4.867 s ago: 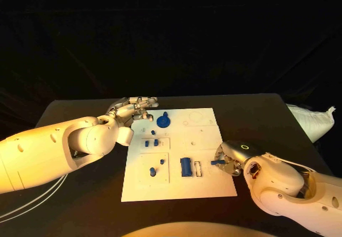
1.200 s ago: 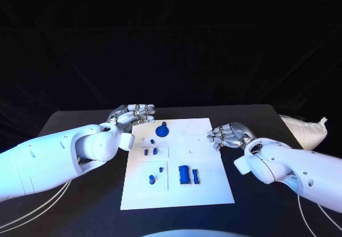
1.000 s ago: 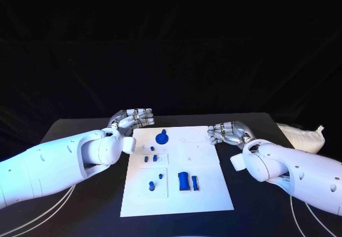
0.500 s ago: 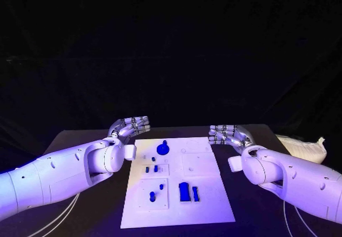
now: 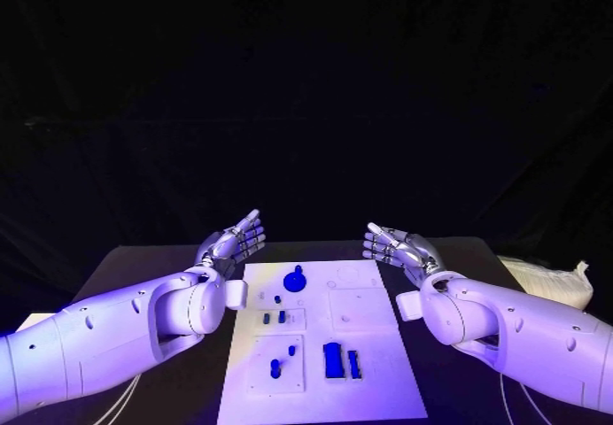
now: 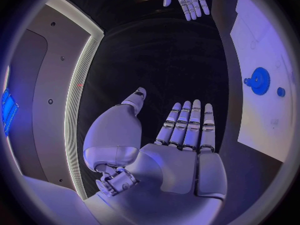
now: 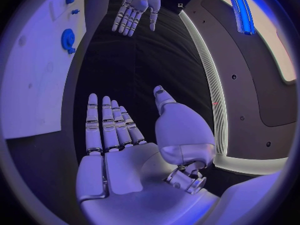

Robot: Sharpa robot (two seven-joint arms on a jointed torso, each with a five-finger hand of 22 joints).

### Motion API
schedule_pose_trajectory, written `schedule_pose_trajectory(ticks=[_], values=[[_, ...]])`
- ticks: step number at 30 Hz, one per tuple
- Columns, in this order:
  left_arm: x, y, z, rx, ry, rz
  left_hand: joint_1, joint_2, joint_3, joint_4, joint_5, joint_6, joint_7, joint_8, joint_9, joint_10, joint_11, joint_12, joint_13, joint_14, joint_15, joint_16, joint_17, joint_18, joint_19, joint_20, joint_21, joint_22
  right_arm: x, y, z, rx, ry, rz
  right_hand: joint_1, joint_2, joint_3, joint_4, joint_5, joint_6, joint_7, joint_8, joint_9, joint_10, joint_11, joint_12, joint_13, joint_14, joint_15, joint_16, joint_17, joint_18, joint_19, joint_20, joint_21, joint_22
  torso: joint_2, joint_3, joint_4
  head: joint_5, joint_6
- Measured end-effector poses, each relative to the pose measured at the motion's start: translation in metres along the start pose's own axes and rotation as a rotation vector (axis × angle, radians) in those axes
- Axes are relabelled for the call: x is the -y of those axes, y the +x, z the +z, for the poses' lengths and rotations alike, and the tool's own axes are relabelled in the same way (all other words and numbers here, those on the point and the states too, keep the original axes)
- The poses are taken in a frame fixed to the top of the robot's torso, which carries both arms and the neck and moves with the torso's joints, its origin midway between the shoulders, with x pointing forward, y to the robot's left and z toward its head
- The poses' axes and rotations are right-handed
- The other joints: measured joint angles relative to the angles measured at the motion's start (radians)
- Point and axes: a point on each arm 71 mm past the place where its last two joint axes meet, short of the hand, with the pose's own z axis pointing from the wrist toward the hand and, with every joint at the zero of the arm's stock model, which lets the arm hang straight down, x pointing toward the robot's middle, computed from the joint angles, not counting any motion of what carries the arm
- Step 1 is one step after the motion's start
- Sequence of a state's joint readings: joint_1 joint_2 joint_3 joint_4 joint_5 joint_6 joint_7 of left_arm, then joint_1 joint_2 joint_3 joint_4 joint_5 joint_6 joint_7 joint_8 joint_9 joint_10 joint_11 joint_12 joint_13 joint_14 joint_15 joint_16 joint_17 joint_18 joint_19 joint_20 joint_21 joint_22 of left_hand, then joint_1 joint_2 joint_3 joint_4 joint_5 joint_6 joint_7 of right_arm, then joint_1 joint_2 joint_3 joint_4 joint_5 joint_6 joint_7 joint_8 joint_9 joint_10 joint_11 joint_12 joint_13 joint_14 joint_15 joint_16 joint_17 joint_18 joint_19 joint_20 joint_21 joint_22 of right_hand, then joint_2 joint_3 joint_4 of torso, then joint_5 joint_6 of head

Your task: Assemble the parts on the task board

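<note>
At the near edge, the task board (image 5: pixel 384 390) is cut off.

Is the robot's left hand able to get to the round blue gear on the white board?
Probably yes. The left hand is open and holds nothing, raised beside the task board's far left corner. The round blue gear lies close by, with nothing over it. The right hand stays on the other side.
</note>
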State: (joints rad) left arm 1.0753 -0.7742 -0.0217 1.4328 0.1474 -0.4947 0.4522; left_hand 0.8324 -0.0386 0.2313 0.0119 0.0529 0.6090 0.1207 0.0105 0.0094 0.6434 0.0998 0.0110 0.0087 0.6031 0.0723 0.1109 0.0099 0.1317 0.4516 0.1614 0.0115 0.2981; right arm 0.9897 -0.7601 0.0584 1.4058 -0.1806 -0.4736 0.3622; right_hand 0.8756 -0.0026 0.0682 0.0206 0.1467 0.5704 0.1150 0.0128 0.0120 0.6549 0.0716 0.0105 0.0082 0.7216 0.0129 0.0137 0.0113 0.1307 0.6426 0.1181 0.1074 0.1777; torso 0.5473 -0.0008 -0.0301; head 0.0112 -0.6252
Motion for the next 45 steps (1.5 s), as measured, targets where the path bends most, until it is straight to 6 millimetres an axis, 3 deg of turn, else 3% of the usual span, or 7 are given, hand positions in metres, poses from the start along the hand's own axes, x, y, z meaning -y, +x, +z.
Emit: schedule_pose_trajectory(ticks=[4,7,12,17,23,41,45], values=[[0.0,0.017,-0.011,0.0,0.015,0.028,-0.123,0.018,-0.034,-0.006,-0.025,-0.091,-0.018,0.0,-0.004,-0.095,-0.035,-0.001,-0.004,-0.09,-0.034,-0.019,-0.005,-0.015,-0.067,-0.024,-0.004,-0.044,-0.013,0.017,-0.007,0.013,-0.026,0.018,-0.13,0.001,-0.031,-0.01,-0.022,-0.085,-0.017,-0.006,-0.005,-0.098,-0.034,0.0,-0.004,-0.108,-0.006,-0.006,-0.005,-0.016,-0.096,-0.018,-0.023,-0.027,-0.002,0.0006,0.0181,-0.008,0.019],[0.002,0.026,-0.017,0.01,0.036,0.056,-0.206,0.026,-0.057,-0.008,-0.035,-0.15,-0.041,-0.004,-0.005,-0.159,-0.06,-0.005,-0.005,-0.15,-0.049,-0.051,-0.006,-0.031,-0.112,-0.039,-0.005,-0.074,-0.021,0.024,-0.012,0.042,-0.042,0.029,-0.218,0.002,-0.045,-0.015,-0.037,-0.142,-0.046,-0.006,-0.008,-0.163,-0.049,-0.004,-0.005,-0.18,-0.009,-0.008,-0.007,-0.031,-0.159,-0.041,-0.054,-0.044,-0.003,0.0006,0.0243,-0.011,0.023],[0.004,0.03,-0.023,0.038,0.068,0.099,-0.321,0.033,-0.089,-0.01,-0.043,-0.235,-0.084,-0.004,-0.007,-0.248,-0.082,-0.005,-0.007,-0.233,-0.062,-0.085,-0.007,-0.031,-0.174,-0.062,-0.005,-0.115,-0.026,0.027,-0.017,0.099,-0.054,0.036,-0.337,0.002,-0.054,-0.019,-0.064,-0.219,-0.084,-0.006,-0.01,-0.253,-0.062,-0.004,-0.006,-0.278,-0.011,-0.008,-0.009,-0.078,-0.248,-0.082,-0.084,-0.068,-0.003,0.0008,0.0284,-0.011,0.025],[0.006,0.029,-0.023,0.06,0.088,0.126,-0.422,0.037,-0.117,-0.011,-0.047,-0.309,-0.106,-0.004,-0.008,-0.327,-0.092,-0.005,-0.007,-0.306,-0.068,-0.099,-0.008,-0.078,-0.228,-0.113,-0.005,-0.151,-0.027,0.025,-0.018,0.142,-0.058,0.037,-0.445,0.003,-0.06,-0.019,-0.111,-0.29,-0.102,-0.006,-0.01,-0.333,-0.068,-0.004,-0.007,-0.366,-0.012,-0.008,-0.01,-0.095,-0.327,-0.104,-0.096,-0.106,-0.003,0.0009,0.0297,-0.011,0.025],[0.007,0.029,-0.023,0.072,0.101,0.142,-0.513,0.038,-0.155,-0.012,-0.046,-0.375,-0.115,-0.004,-0.008,-0.397,-0.097,-0.005,-0.008,-0.372,-0.071,-0.104,-0.009,-0.109,-0.276,-0.146,-0.005,-0.184,-0.027,0.023,-0.018,0.167,-0.059,0.038,-0.541,0.003,-0.06,-0.019,-0.132,-0.352,-0.11,-0.006,-0.011,-0.406,-0.07,-0.004,-0.007,-0.446,-0.013,-0.008,-0.01,-0.109,-0.397,-0.112,-0.1,-0.152,-0.003,0.0009,0.03,-0.011,0.025],[0.008,0.028,-0.024,0.081,0.111,0.154,-0.675,0.037,-0.22,-0.012,-0.046,-0.495,-0.119,-0.004,-0.008,-0.523,-0.098,-0.005,-0.007,-0.489,-0.074,-0.104,-0.009,-0.125,-0.385,-0.161,-0.005,-0.288,-0.027,0.021,-0.019,0.186,-0.059,0.039,-0.714,0.001,-0.063,-0.022,-0.142,-0.465,-0.115,-0.009,-0.011,-0.536,-0.072,-0.004,-0.007,-0.591,-0.014,-0.008,-0.01,-0.125,-0.522,-0.12,-0.104,-0.176,-0.003,0.0008,0.0301,-0.011,0.025],[0.008,0.028,-0.024,0.081,0.112,0.155,-0.721,0.04,-0.227,-0.012,-0.046,-0.537,-0.12,-0.004,-0.008,-0.568,-0.099,-0.005,-0.007,-0.529,-0.072,-0.104,-0.008,-0.125,-0.438,-0.161,-0.005,-0.295,-0.027,0.021,-0.019,0.187,-0.06,0.038,-0.835,0.002,-0.063,-0.022,-0.142,-0.564,-0.115,-0.009,-0.011,-0.643,-0.072,-0.004,-0.007,-0.705,-0.013,-0.008,-0.01,-0.125,-0.632,-0.118,-0.104,-0.177,-0.003,0.0008,0.0301,-0.011,0.025]])
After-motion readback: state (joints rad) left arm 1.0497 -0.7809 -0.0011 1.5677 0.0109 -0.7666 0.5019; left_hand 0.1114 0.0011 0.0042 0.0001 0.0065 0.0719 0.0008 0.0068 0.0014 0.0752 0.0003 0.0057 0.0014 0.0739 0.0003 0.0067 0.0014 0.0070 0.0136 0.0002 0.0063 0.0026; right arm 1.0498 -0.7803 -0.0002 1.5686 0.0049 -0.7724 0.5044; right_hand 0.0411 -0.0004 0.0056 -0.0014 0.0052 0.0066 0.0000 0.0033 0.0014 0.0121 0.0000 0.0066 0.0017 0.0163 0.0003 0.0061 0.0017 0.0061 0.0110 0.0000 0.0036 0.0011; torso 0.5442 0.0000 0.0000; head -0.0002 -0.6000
